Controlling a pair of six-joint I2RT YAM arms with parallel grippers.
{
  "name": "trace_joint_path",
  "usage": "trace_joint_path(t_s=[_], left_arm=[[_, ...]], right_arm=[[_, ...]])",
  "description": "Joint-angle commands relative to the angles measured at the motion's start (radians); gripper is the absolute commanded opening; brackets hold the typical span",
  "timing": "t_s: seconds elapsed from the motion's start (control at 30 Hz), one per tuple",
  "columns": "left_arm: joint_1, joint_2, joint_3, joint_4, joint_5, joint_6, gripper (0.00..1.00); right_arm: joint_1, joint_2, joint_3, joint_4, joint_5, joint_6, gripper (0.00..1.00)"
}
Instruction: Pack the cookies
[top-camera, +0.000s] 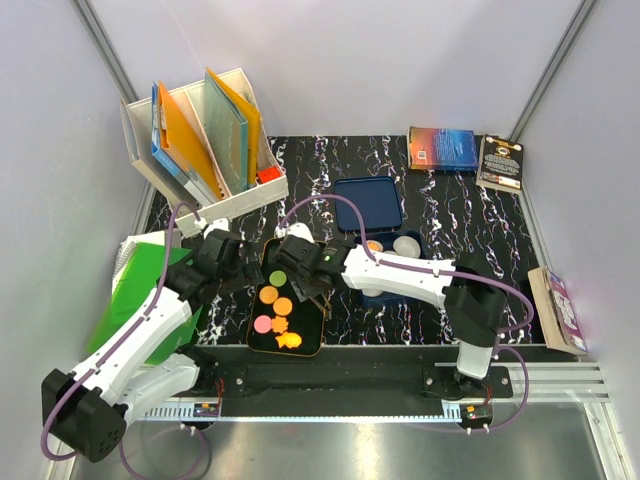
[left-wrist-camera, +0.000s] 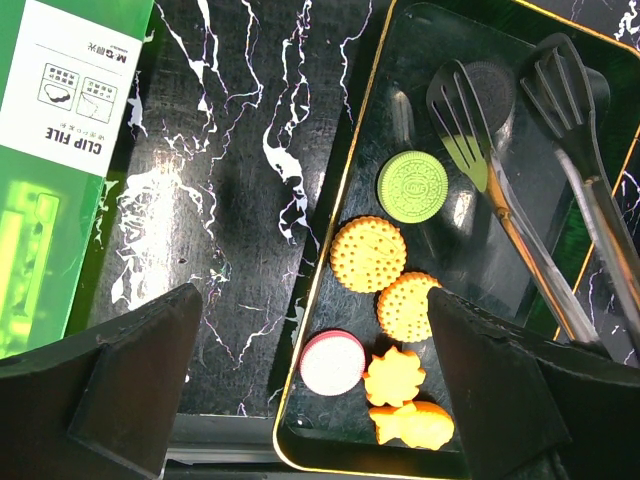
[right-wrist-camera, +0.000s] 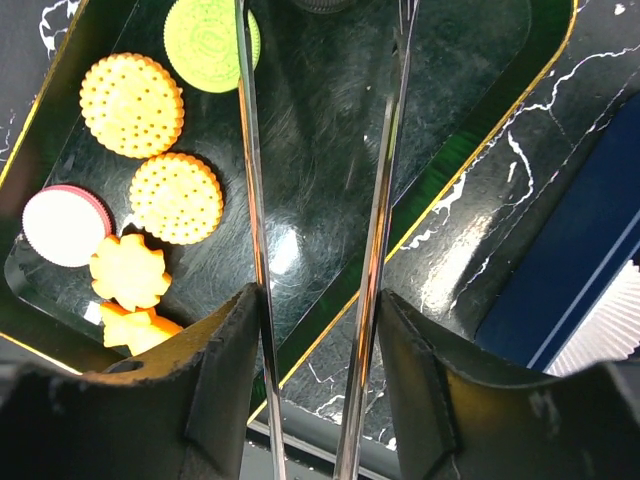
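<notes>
I'm watching the right gripper pinching a pair of metal tongs. Its fingers are pressing on the two steel arms, while the black slotted heads are hanging apart over the far end of the black gold-rimmed tray. The left gripper is hovering over the tray's left rim with its fingers spread wide, gripping nothing. The cookies are lying flat inside the tray. A green cookie is sitting near the tray's middle, with a round orange cookie just nearer and a second round orange cookie just beside that. A pink cookie is resting by the tray's near left corner, and a flower-edged and a fish-shaped orange cookie are touching each other at the near end. A dark ridged round piece is lying under the tong heads. Right of the tray, an open blue tin is holding one more orange cookie beside a white cup liner. Left of the tray, a green clip-file pack is lying on the marbled black table.
</notes>
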Motion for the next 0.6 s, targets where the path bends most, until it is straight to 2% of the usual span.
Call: trace_joint_path(t_s=[0.0,0.17,0.57], left_arm=[[-0.003,0.0,0.019,0.021,-0.006,0.002,0.99],[-0.004,0.001,0.02,0.02,-0.005,0.002,0.99],[-0.004,0.0,0.02,0.021,-0.003,0.002,0.99]], right_arm=[[-0.002,0.005,0.043,0.012,-0.014,-0.01,0.54],[-0.002,-0.006,0.044,-0.036,0.021,-0.004,0.5],[-0.001,-0.148,0.041,-0.109,0.142,0.005,0.42]])
